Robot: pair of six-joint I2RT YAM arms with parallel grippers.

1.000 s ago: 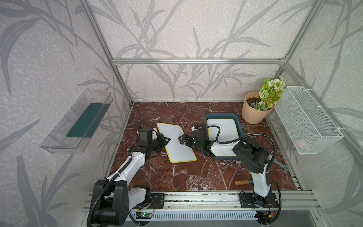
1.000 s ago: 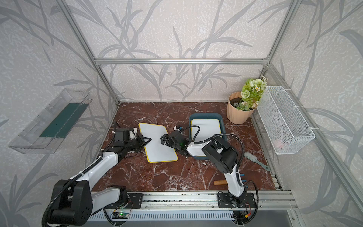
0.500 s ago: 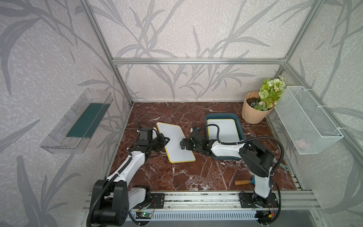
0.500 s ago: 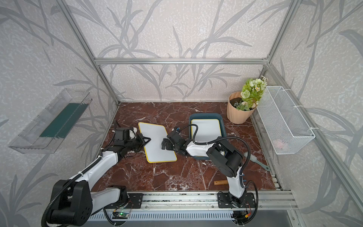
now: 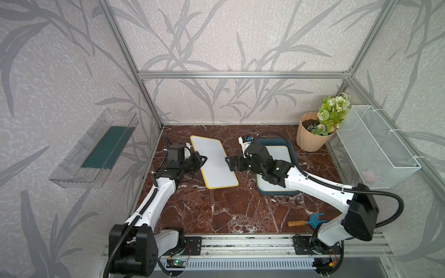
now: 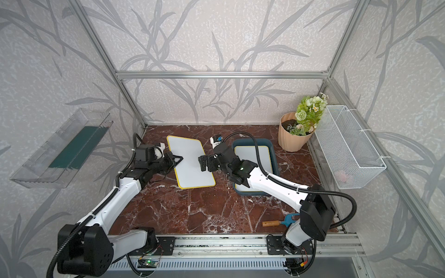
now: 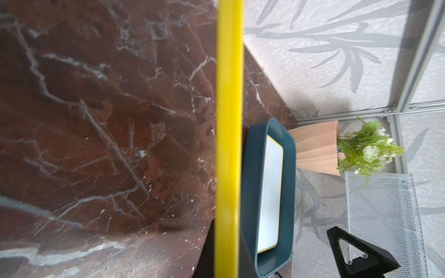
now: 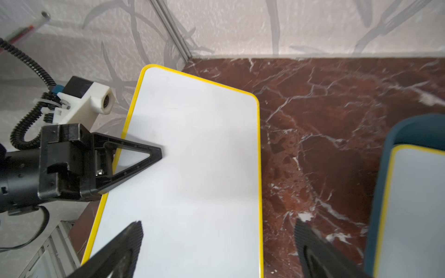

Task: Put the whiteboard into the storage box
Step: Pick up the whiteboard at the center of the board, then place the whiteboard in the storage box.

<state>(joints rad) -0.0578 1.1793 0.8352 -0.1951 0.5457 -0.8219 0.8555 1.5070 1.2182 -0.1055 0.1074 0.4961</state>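
I have the whiteboard (image 5: 213, 166) clamped in the left pincer (image 5: 203, 160), which bites the long edge facing away from the storage box (image 6: 275, 158). The board sits on the left arm's side of the box, with a strip of bare tabletop (image 5: 216, 211) between them. Its long axis runs nearly parallel to the box's long axis, only slightly skewed, so I judge the coming move to be mostly a sideways carry toward the box with little turning. I cannot tell whether the board is fully clear of the tabletop.

The right pincer (image 5: 230, 164) stands wide apart, holding nothing, just beside the board's box-facing long edge. In the right wrist view one finger hangs over the white face and the other over the marble, so that edge lies between them. The right arm is nearer the box, the left already has the grip.

The board is a thin, flat panel with a smooth white face, a narrow yellow rim and rounded corners. The box is dark teal plastic, low-walled and round-cornered, and a second whiteboard (image 6: 265, 156) already lies flat inside it. The tabletop is red-brown with white veins, like marble.
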